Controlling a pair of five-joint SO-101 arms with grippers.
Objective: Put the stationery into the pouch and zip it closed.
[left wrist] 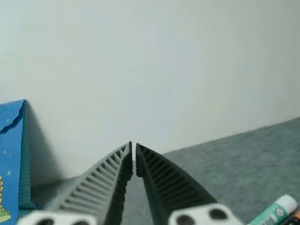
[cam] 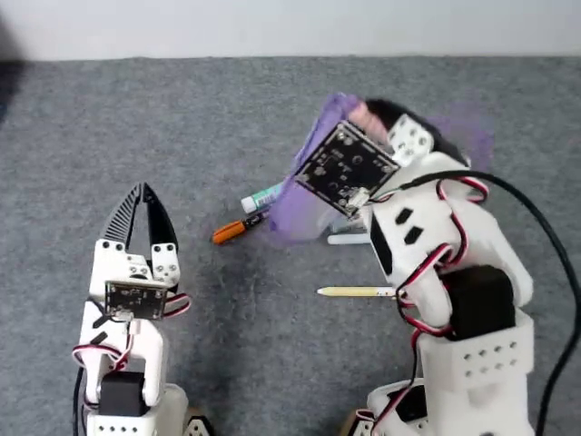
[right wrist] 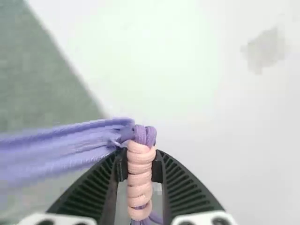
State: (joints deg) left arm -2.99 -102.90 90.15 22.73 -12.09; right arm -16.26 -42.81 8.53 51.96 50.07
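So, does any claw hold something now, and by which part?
The right claw holds the purple pouch by the pink braided cord at its end. The left claw is shut, holding nothing.

The left gripper hangs at the near left above the grey felt table, its black fingers drawn together to a point and aimed away from its own base. The right arm leans in from the near right, its wrist board over the purple pouch. The pouch looks blurred and bunched around the board, with a bit of pink cord at its far side. Just left of the pouch lie a white-and-teal tube and an orange marker, close together. A white pen lies at the pouch's near edge. A yellow pencil lies nearer still, one end meeting the arm's outline.
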